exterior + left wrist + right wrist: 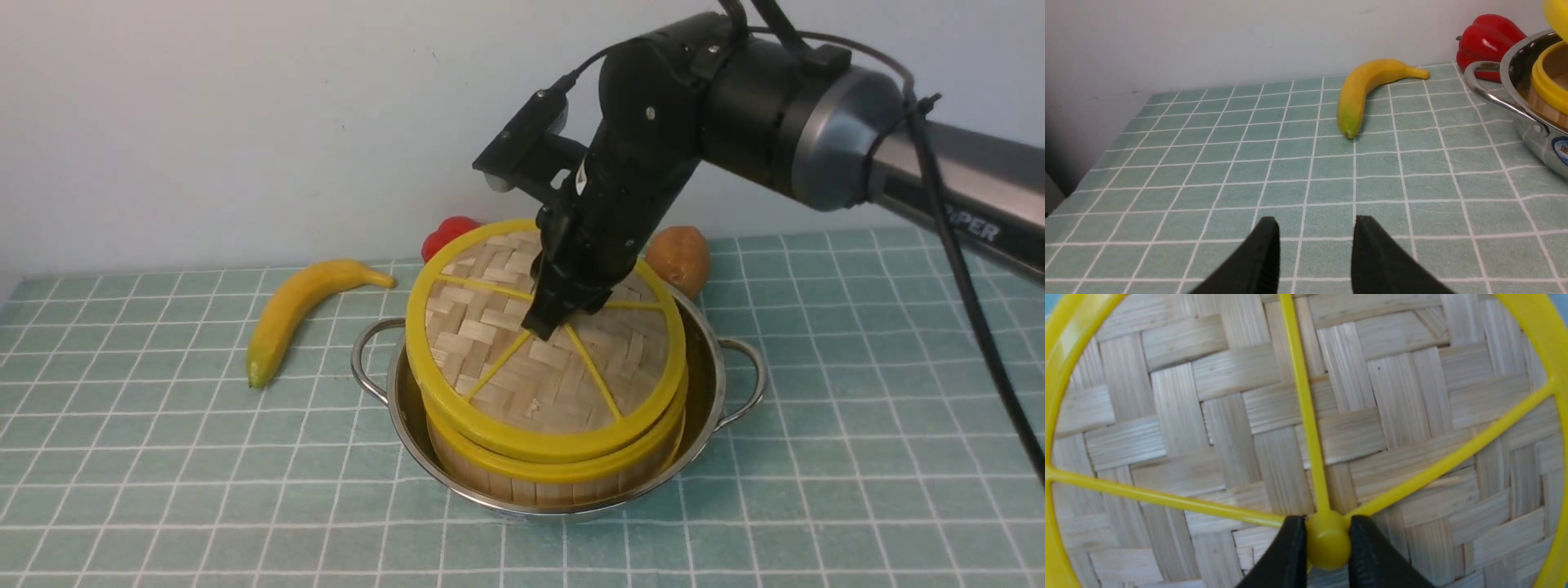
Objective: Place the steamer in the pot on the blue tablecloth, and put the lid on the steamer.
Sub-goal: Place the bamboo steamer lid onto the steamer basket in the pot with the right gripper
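On the blue tablecloth (163, 457): pot (704, 367) sits mid-cloth with the steamer (522, 486) inside it; slat wall shows above the pot's front rim.
Lid (490, 359): on top of the steamer, tilted, far edge raised, near edge down at the steamer's yellow rim.
Right gripper (567, 317): comes down from above onto the lid's centre; fingers (1286, 555) pinch the yellow knob (1327, 539) from both sides, holding it.
Left gripper (1314, 245): over bare cloth, well to the left of the pot; fingers (1261, 261) apart, nothing between them.
Around: banana (306, 302) lies left of the pot, apart from its handle. Red pepper (445, 233) is behind the pot, potato (679, 257) behind it to the right, near the rim.
In the way: right arm crosses above the pot's far right side.
Hidden: from the front the gripper covers the knob and the lid covers most of the pepper. Steamer's inside is mostly covered. Can't tell if the lid's far edge touches the steamer. Left wrist view cuts the pot off at the frame edge.
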You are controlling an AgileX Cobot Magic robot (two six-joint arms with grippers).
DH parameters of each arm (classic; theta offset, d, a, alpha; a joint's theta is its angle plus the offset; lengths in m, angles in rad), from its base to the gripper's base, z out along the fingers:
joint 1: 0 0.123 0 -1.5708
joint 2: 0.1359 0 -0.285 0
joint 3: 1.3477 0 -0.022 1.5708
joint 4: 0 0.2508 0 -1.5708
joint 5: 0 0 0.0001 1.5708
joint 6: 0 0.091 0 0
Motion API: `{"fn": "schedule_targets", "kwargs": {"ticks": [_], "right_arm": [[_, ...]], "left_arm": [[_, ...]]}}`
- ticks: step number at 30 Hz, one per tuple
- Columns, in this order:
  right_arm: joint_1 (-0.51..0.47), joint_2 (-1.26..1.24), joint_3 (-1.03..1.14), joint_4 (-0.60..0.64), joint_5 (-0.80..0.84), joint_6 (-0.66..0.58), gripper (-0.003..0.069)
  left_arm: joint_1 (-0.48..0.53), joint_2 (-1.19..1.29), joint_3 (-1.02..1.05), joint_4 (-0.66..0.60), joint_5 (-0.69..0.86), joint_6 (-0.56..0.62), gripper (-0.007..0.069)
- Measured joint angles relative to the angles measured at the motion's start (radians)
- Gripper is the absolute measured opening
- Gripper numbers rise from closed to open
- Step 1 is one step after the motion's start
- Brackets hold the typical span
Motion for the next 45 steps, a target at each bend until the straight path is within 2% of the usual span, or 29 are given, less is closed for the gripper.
{"fn": "schedule_targets", "kwargs": {"ticks": [10, 21, 45], "right_arm": [[0.002, -0.046, 0.000, -0.075, 0.039, 0.029, 0.0146], [0.002, -0.059, 0.000, -0.029, 0.080, 0.072, 0.0146], [0.002, 0.016, 0.000, -0.009, 0.009, -0.032, 0.0146]], "left_arm": [[0.000, 0.000, 0.000, 0.000, 0.000, 0.000, 0.0243], [0.000, 0.000, 0.000, 0.000, 0.000, 0.000, 0.0243], [0.000, 0.000, 0.000, 0.000, 0.000, 0.000, 0.0243]]}}
